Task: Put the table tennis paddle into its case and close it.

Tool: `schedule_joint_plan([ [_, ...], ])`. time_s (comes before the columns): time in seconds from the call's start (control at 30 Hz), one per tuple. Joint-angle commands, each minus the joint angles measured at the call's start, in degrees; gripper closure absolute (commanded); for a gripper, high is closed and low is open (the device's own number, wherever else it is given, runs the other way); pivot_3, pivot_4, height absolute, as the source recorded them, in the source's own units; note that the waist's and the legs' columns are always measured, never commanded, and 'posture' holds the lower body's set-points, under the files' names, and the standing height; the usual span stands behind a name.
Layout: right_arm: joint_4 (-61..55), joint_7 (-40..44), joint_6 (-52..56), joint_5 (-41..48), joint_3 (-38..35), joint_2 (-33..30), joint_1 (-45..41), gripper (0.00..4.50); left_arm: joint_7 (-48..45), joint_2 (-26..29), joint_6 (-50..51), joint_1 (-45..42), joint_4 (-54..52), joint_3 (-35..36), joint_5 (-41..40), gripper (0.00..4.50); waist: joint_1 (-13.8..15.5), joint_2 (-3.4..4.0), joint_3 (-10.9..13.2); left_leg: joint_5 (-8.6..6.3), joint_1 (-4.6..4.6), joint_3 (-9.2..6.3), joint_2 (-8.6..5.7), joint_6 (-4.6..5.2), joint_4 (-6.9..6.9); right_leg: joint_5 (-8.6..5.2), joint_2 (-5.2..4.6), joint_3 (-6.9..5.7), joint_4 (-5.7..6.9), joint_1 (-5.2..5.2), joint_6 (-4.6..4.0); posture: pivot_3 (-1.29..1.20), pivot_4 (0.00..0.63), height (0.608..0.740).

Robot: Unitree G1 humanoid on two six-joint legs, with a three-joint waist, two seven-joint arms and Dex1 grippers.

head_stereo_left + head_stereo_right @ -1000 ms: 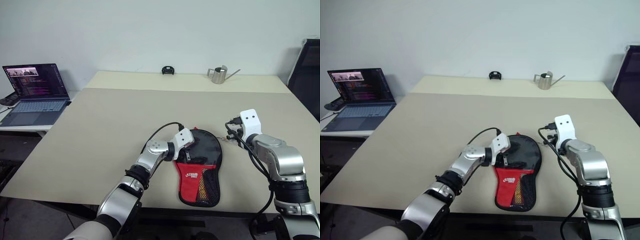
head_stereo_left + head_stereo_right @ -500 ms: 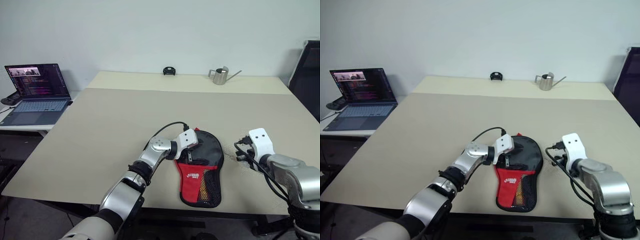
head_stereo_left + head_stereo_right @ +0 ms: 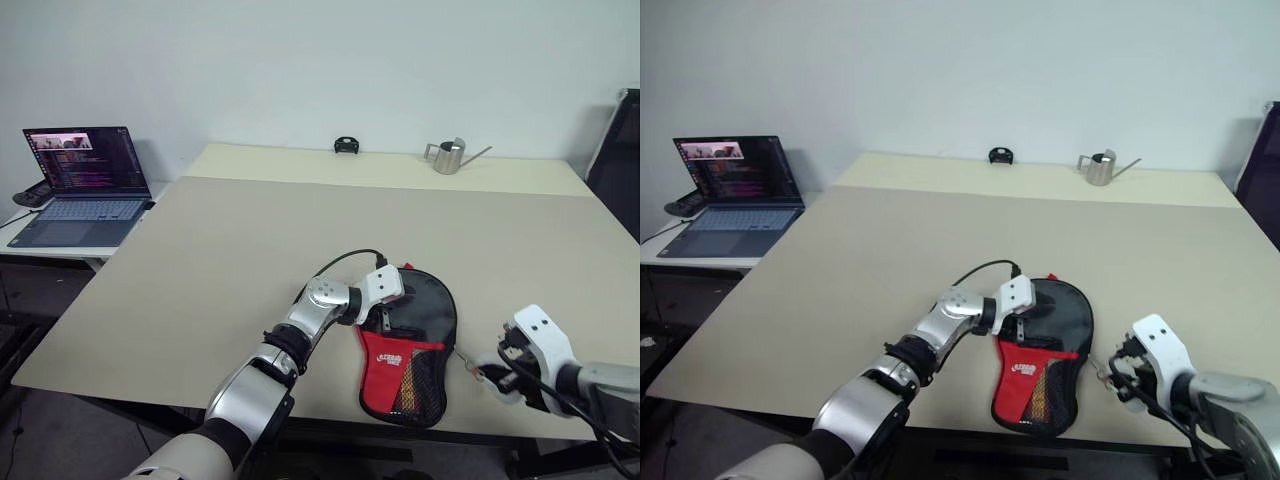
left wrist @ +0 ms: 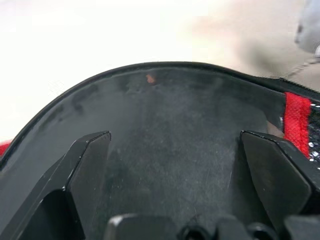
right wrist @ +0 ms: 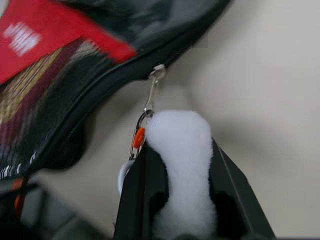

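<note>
Pulled back toward the table's near edge since a second ago, the right gripper (image 5: 177, 165) has drawn the white ball charm (image 5: 180, 150) and its metal zipper clasp (image 5: 152, 92) along the case's right side. Far left sits an open laptop (image 3: 85, 175). At centre, the left gripper (image 3: 388, 312) rests with fingers (image 4: 87, 165) spread wide on the black upper part of the paddle-shaped black-and-red fabric case (image 3: 412, 345), lying flat near the beige table's (image 3: 250, 230) front edge. Right of it, the right gripper's fingers pinch the charm.
</note>
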Motion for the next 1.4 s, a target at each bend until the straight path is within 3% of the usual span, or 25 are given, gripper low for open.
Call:
schedule_joint_plan([
  [0.03, -6.05, 5.13, 1.73, 5.74, -0.78, -2.88, 5.26, 4.17, 0.52, 2.17, 1.81, 3.51, 5.98, -3.86, 5.82, 0.0, 0.12, 0.0, -0.11, -0.04, -0.03, -0.01, -0.03, 0.04, 0.0, -0.04, -0.03, 0.0, -0.05, 0.02, 0.07, 0.0, 0.15, 0.74],
  [0.43, -3.11, -3.81, -5.1, 2.94, 12.31, 1.89, 6.76, 4.19, 0.9, 1.55, 1.73, 3.73, 6.07, -3.91, 5.9, 0.0, -0.32, -0.26, -0.7, -0.22, 0.1, 0.02, -0.19, 0.27, 0.01, -0.18, -0.23, 0.1, -0.09, 0.15, 0.22, 0.0, 0.15, 0.74],
  [0.67, -7.87, -0.72, -2.56, 9.05, 10.63, 2.66, 7.09, 4.19, 1.25, 1.39, 1.67, 3.95, 6.15, -4.03, 6.22, 0.0, -0.41, -0.37, -1.19, -0.22, 0.19, 0.03, -0.15, 0.27, 0.02, -0.19, -0.18, 0.12, -0.06, 0.22, 0.24, 0.0, 0.15, 0.74],
  [0.93, -10.32, -0.85, -5.58, 19.85, 10.49, -1.36, 9.67, 4.19, 1.5, 0.72, 1.55, 3.96, 6.34, -4.3, 6.42, 0.0, -0.43, -0.38, -1.28, -0.22, 0.22, 0.05, -0.15, 0.27, 0.02, -0.19, -0.19, 0.14, -0.06, 0.24, 0.24, 0.0, 0.15, 0.74],
  [1.2, -10.32, -4.05, -12.09, 21.54, 19.06, -4.91, 12.6, 4.2, 1.62, 0.48, 1.54, 3.82, 6.45, -4.46, 6.6, 0.0, -0.41, -0.42, -1.34, -0.22, 0.21, 0.05, -0.15, 0.27, 0.02, -0.31, -0.19, 0.13, -0.08, 0.24, 0.46, 0.0, 0.15, 0.74],
  [1.4, -10.32, -4.02, -16.71, 23.36, 21.37, -8.39, 13.98, 4.2, 1.69, 0.5, 1.58, 3.72, 6.35, -4.49, 6.69, 0.0, -0.4, -0.48, -1.38, -0.23, 0.21, 0.04, -0.15, 0.26, 0.01, -0.32, -0.19, 0.12, -0.09, 0.24, 0.47, 0.0, 0.15, 0.74],
])
